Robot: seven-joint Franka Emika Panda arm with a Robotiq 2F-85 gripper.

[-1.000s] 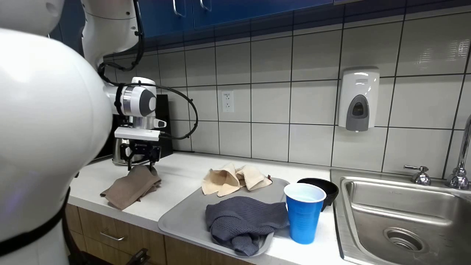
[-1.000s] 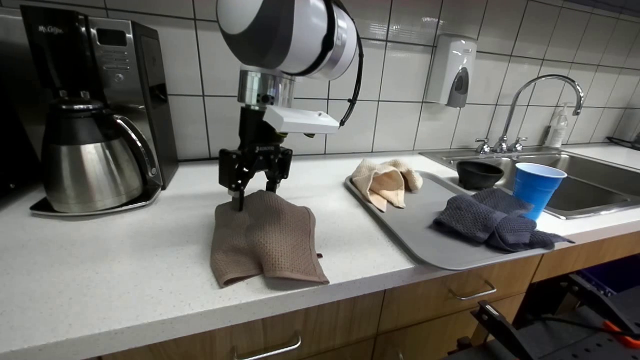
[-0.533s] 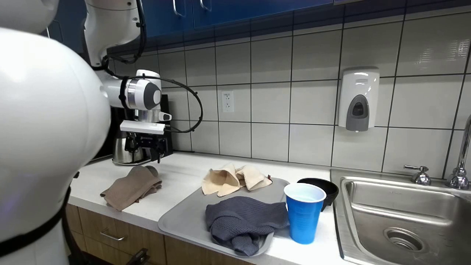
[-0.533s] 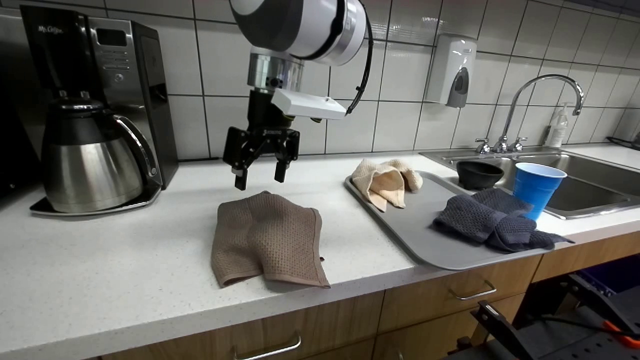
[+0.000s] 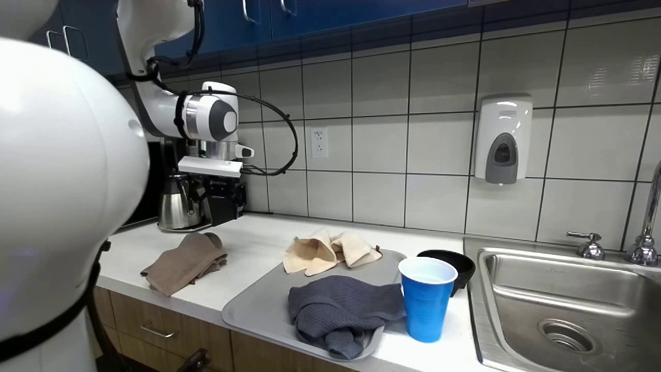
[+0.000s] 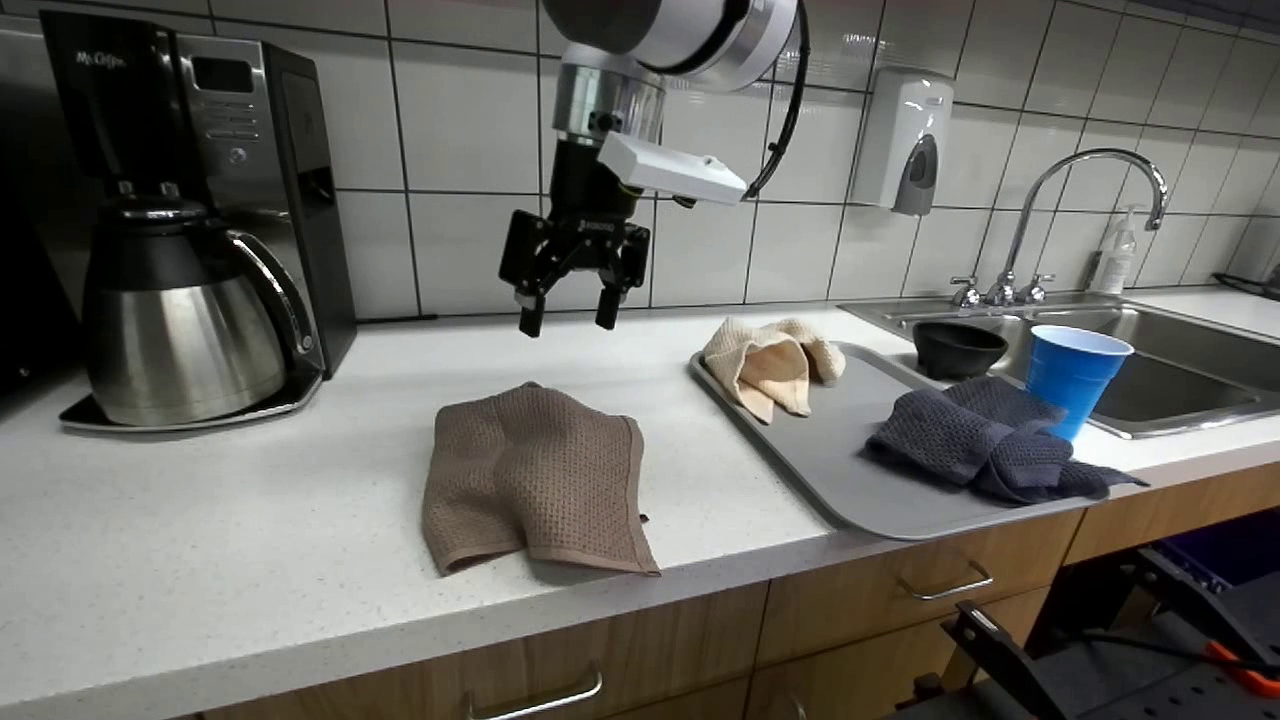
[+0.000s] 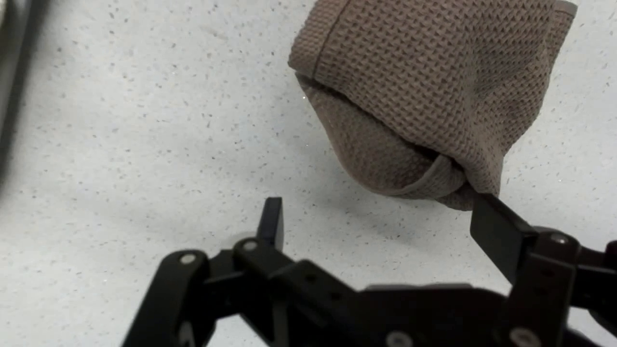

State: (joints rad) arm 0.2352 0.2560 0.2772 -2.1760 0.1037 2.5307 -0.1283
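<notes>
Currently, the claw (image 6: 569, 318) stands wide and empty above the surface (image 6: 250, 530), near the back end of the brown waffle-weave cloth (image 6: 535, 470). That cloth's front corner lies at the surface's front edge, so a careless push could slide it over. Farther out, snagging the navy cloth (image 6: 950, 438) on the gray tray (image 6: 835, 470) might tip the blue plastic cup (image 6: 1075, 375) beside it.

Wrist view: brown cloth (image 7: 424, 86), 1 end off top edge. In an exterior view, navy cloth (image 6: 950, 430) hides part of blue cup (image 6: 1075, 380); in an exterior view, sink (image 5: 483, 305) and faucet (image 5: 646, 236) cut off at right.
</notes>
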